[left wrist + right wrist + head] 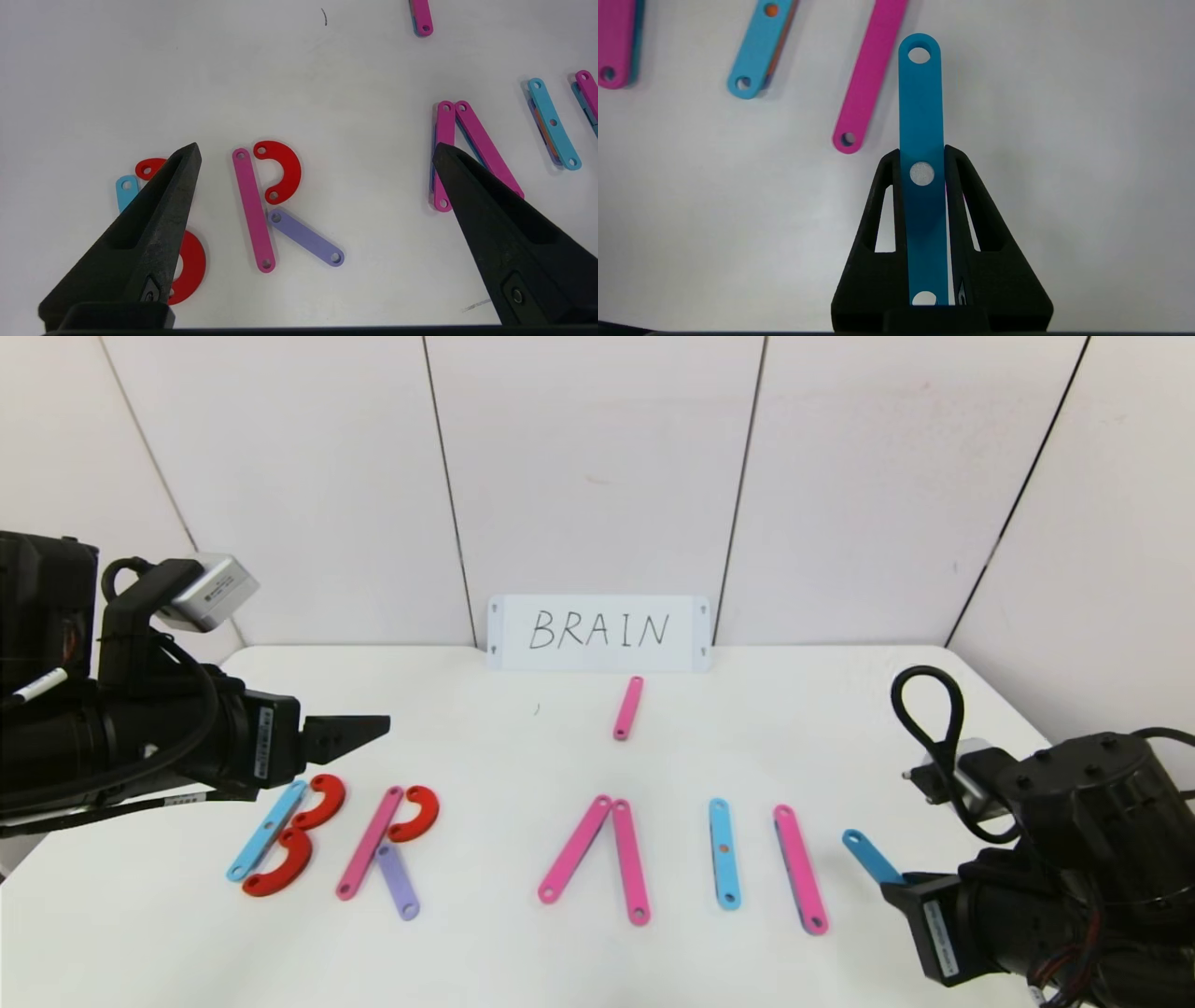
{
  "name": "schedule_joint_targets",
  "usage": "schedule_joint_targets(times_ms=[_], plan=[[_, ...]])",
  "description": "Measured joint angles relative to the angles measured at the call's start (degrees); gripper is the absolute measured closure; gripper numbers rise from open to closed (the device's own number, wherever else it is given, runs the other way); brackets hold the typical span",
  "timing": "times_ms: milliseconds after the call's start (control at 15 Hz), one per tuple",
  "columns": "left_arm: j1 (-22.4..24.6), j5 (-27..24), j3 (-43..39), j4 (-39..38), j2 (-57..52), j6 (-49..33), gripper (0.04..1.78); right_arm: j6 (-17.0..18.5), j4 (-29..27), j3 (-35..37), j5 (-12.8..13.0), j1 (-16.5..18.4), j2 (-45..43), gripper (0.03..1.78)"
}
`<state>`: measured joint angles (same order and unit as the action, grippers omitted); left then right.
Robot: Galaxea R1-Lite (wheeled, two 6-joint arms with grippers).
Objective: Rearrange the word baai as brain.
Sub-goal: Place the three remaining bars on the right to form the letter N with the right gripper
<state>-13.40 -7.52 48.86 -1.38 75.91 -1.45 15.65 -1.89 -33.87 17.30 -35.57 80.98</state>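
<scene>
The word lies in a row on the white table point(523, 961). A B of a light-blue strip point(266, 831) and two red arcs point(317, 803) is at the left. Beside it is an R of a pink strip point(371, 843), a red arc point(417, 812) and a purple strip point(397, 880). Then come two pink strips joined at the top point(597, 849), a light-blue strip point(724, 852) and a pink strip point(800, 868). My left gripper point(315, 148) is open and empty, above the B and R. My right gripper point(922, 151) is shut on a blue strip point(920, 107), held above the table right of the pink strip point(871, 74).
A white card with handwritten BRAIN point(599, 633) stands against the back wall. A short loose pink strip point(628, 707) lies in front of it. Wall panels close the back and right. My right arm point(1055, 877) fills the front right corner.
</scene>
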Motion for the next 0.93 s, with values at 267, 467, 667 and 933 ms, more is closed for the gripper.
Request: schedule_joint_targets(times_ms=[267, 467, 667, 933], plan=[[0.0, 0.0, -0.1, 0.0, 0.0, 0.0, 0.09, 0.0, 5.8, 2.3, -0.9, -0.2, 2.3, 1.54], [0.0, 0.0, -0.1, 0.0, 0.0, 0.0, 0.09, 0.5, 10.7, 3.4, -1.0, 0.0, 5.9, 1.54], [0.1, 0.0, -0.1, 0.0, 0.0, 0.0, 0.09, 0.7, 15.3, 3.7, -0.9, 0.9, 10.1, 1.54], [0.1, 0.0, -0.1, 0.0, 0.0, 0.0, 0.09, 0.2, 18.5, 3.8, -0.9, 4.6, 13.3, 1.54]])
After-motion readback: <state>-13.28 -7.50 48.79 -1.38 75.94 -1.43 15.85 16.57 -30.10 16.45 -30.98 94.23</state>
